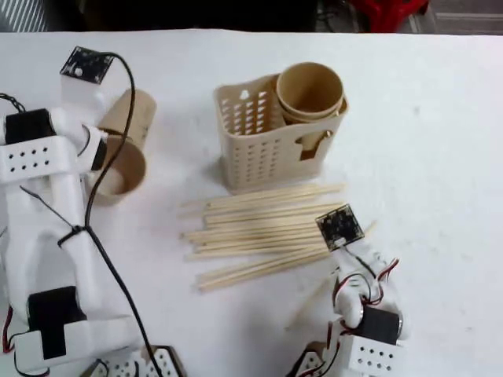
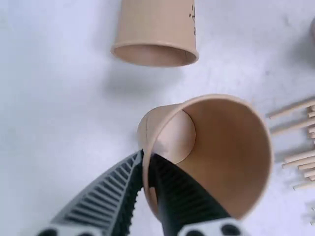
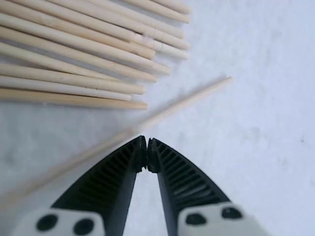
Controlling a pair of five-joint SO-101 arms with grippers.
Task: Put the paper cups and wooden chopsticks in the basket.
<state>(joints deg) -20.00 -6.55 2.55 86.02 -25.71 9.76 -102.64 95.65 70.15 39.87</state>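
**A:** From above?
**B:** The basket (image 1: 259, 149) stands mid-table with stacked cups (image 1: 310, 90) in one end. The chopstick pile (image 1: 259, 232) lies just in front of it. There is bare table (image 1: 440, 157) on the right arm's side.
**A:** Left wrist?
**B:** The left claw (image 2: 146, 160) pinches the wall of a tipped cup (image 2: 226, 147), one finger inside and one outside. A second cup (image 2: 155, 29) lies near it, not touching.
**A:** Right wrist?
**B:** The right claw (image 3: 146, 147) is pressed together and holds nothing. Its tips are right at a stray chopstick (image 3: 187, 101) beside the pile.

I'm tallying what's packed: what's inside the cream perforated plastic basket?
Nested brown paper cups stand at one end, mouths up; at least two rims show. The wall of the cream perforated plastic basket hides their bases and its floor.
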